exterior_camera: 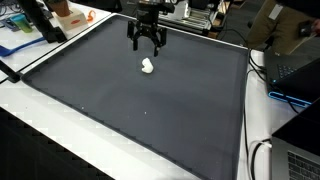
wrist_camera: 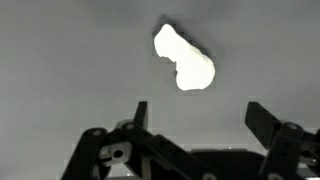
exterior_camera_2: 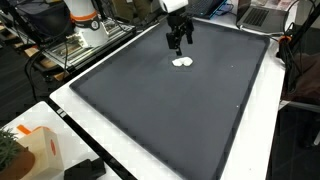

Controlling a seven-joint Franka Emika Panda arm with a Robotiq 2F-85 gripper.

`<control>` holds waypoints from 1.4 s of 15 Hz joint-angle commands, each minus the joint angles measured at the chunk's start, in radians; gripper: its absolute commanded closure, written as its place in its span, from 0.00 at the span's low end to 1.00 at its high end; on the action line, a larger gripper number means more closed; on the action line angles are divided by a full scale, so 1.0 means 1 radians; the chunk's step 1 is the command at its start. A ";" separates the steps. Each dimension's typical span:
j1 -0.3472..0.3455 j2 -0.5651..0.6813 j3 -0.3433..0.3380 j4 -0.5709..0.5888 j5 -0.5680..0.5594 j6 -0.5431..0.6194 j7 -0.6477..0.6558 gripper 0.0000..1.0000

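A small white lumpy object (exterior_camera: 147, 66) (exterior_camera_2: 182, 62) (wrist_camera: 184, 58) lies on the dark grey mat (exterior_camera: 140, 110) (exterior_camera_2: 170, 110). My gripper (exterior_camera: 147, 45) (exterior_camera_2: 179, 44) (wrist_camera: 200, 115) hangs above the mat just behind the object, apart from it. Its two black fingers are spread wide with nothing between them. In the wrist view the white object lies ahead of the fingertips (wrist_camera: 140, 110), outside the gap.
The mat covers most of a white table (exterior_camera: 40, 140) (exterior_camera_2: 90, 135). Clutter and boxes (exterior_camera: 65, 15) stand along the back edge. Cables and a laptop (exterior_camera: 290, 70) lie beside the mat. An orange-and-white box (exterior_camera_2: 40, 150) sits at a table corner.
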 commanded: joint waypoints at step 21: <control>-0.270 0.032 0.273 0.345 -0.449 -0.593 0.415 0.00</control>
